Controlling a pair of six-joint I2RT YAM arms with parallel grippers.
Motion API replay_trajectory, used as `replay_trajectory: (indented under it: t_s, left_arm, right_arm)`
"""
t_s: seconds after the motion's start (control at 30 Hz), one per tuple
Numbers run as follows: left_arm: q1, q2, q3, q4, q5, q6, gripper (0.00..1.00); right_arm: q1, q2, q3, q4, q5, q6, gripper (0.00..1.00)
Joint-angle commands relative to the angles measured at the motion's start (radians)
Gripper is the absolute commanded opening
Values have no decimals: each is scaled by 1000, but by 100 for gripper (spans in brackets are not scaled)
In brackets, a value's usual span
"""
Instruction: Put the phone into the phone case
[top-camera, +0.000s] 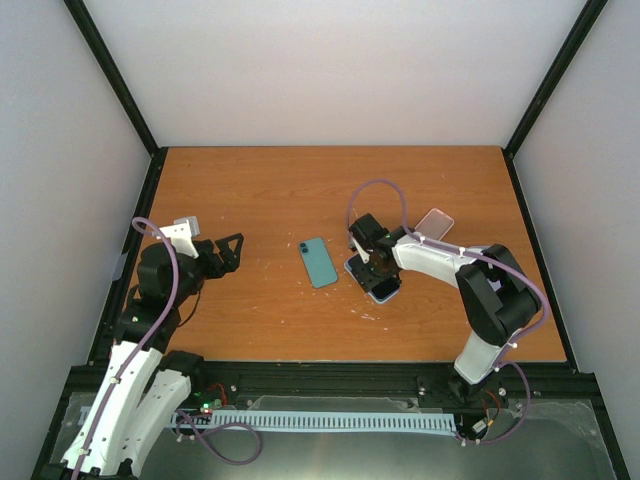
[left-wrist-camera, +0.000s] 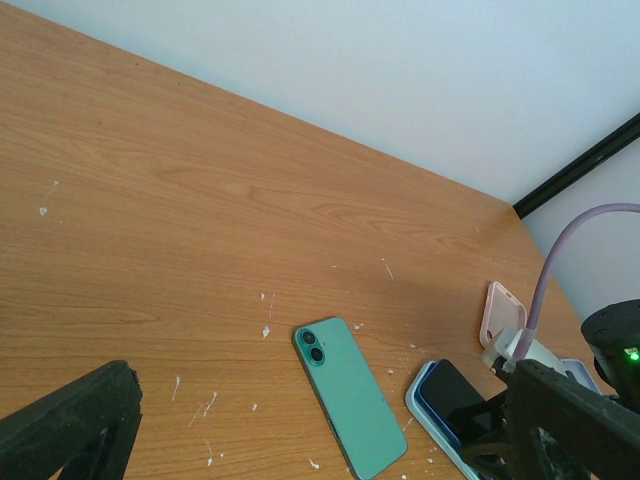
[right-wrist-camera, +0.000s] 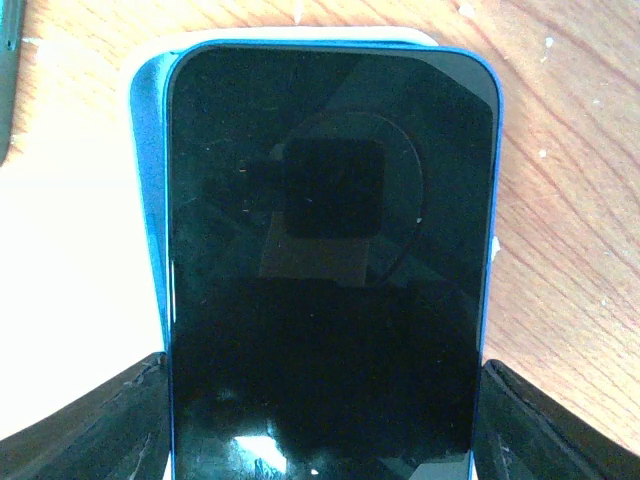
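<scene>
A blue phone (right-wrist-camera: 330, 250) with a dark screen lies face up on a pale phone case (right-wrist-camera: 300, 36), tilted across it. My right gripper (right-wrist-camera: 325, 400) is shut on the phone, one black finger (right-wrist-camera: 110, 425) against each long edge. From above, the right gripper (top-camera: 372, 268) covers the phone (top-camera: 380, 280) and the case (top-camera: 388, 296) right of centre. My left gripper (top-camera: 232, 250) stands open and empty at the left, well away from them. Its wrist view shows the phone (left-wrist-camera: 455, 395) on the case (left-wrist-camera: 424, 405) at lower right.
A green phone (top-camera: 319, 262) lies camera side up mid-table, between the two grippers, also seen in the left wrist view (left-wrist-camera: 350, 395). A pink case (top-camera: 435, 223) lies behind the right arm. White specks dot the wooden table (top-camera: 260, 190). Black frame posts edge it.
</scene>
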Motion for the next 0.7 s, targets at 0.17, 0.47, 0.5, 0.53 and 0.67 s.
replay_trajectory:
  t_s: [0.17, 0.47, 0.5, 0.53, 0.67]
  left_arm:
    - [-4, -1, 10, 13, 3, 18, 99]
    - [-4, 39, 11, 16, 45, 18, 98]
    - [-4, 49, 10, 16, 58, 14, 97]
    - [-5, 59, 10, 19, 80, 9, 96]
    - [-5, 119, 2, 28, 162, -24, 92]
  right_arm:
    - [-5, -3, 39, 8, 0, -15, 90]
    - [-23, -34, 28, 15, -53, 64, 95]
    - [-30, -32, 23, 22, -70, 76, 95]
    - [-36, -31, 14, 32, -87, 85, 95]
    - [-66, -37, -23, 63, -128, 107, 99]
